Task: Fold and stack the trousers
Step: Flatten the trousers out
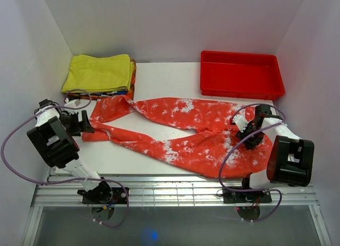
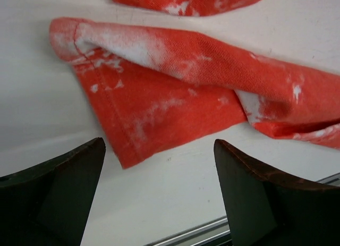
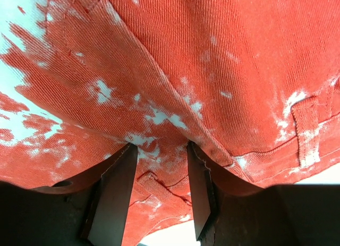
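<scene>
**Top external view.** We find the trousers (image 1: pixel 186 116) spread flat across the white table (image 1: pixel 164 78), waist to the right and both legs running left. The left gripper (image 1: pixel 85 123) sits just beside the leg ends. The right gripper (image 1: pixel 248 132) rests on the waist area. A folded yellow garment (image 1: pixel 98 71) lies on a small stack at the back left, and a red tray (image 1: pixel 240 73) stands at the back right. Plain white walls (image 1: pixel 175 23) enclose the table, and a metal rail (image 1: pixel 170 190) runs along its near edge.

**Left wrist view.** The left gripper (image 2: pixel 159 150) stands wide open and holds nothing. One leg hem of the trousers (image 2: pixel 175 97) lies on the table (image 2: pixel 175 203) just ahead of the fingertips; neither finger touches it.

**Right wrist view.** The right gripper (image 3: pixel 160 147) is about half closed. The trousers (image 3: pixel 212 70) fill the frame, and a ridge of their cloth lies ungripped between the two fingers.
</scene>
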`<state>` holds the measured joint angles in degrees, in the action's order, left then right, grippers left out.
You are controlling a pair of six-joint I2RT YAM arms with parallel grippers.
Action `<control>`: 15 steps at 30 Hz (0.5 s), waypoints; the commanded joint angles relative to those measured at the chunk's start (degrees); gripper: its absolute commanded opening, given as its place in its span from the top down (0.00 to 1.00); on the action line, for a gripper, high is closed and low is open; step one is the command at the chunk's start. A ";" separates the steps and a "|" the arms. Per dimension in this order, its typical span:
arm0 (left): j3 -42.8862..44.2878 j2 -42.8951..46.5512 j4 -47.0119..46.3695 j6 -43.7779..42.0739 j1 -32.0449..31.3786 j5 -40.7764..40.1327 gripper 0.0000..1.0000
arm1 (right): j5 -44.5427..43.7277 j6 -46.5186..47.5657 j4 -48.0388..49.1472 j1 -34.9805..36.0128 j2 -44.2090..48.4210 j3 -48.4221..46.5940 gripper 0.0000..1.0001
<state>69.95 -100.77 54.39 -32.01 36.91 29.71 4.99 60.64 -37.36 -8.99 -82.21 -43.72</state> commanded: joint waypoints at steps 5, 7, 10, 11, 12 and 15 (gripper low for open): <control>-3.85 -3.20 -6.84 5.03 -3.24 -8.69 0.30 | -0.34 1.67 1.68 -0.76 -0.40 1.63 0.52; -4.38 -2.94 -6.06 3.19 -3.33 -10.72 0.41 | -0.51 1.67 2.03 -1.02 -0.67 1.63 0.52; -3.95 -3.03 -4.12 0.55 -2.63 -13.45 0.73 | -1.04 2.02 2.56 -1.38 -1.28 1.80 0.52; -3.51 -2.94 -3.68 0.54 -2.19 -13.89 0.74 | -1.13 2.11 2.65 -1.55 -1.28 1.80 0.53; -2.81 -3.11 -3.16 -0.41 -1.84 -14.33 0.88 | -1.21 2.29 2.73 -1.81 -1.28 1.71 0.53; 1.84 -3.73 0.70 -2.87 0.79 -14.77 1.00 | -1.65 2.90 2.74 -2.69 -1.19 1.71 0.53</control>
<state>67.99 -104.38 51.35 -31.16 34.96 18.74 5.26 60.84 -36.91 -9.87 -82.19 -43.62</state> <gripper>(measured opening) 0.032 0.470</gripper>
